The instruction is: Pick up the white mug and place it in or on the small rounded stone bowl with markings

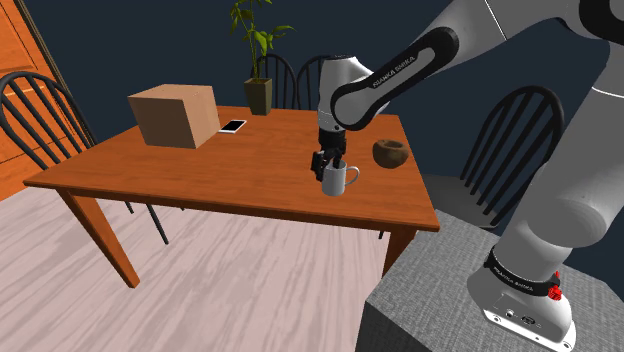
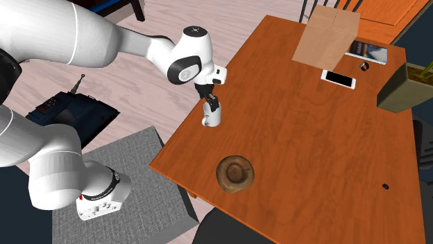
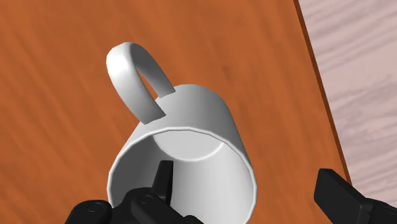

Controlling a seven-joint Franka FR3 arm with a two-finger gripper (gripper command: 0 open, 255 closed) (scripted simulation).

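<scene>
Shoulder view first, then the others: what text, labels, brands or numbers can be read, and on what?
No text reads clearly.
On the forearm link: pale lettering, too small to read.
On the black band at the arm's base: pale lettering, too small to read.
On the white mug, brown bowl, cardboard box and phone: no print visible.

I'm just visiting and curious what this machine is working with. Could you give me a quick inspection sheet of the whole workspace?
Surface: brown wooden table.
Job's things: white mug upright near the table's edge; brown bowl beside it, apart.
Clutter: cardboard box, phone, potted plant.
Grippers: claw open, one finger inside the mug, one outside.
Cables: nothing seen.
Surroundings: chairs, plank floor, dark blue wall.
</scene>
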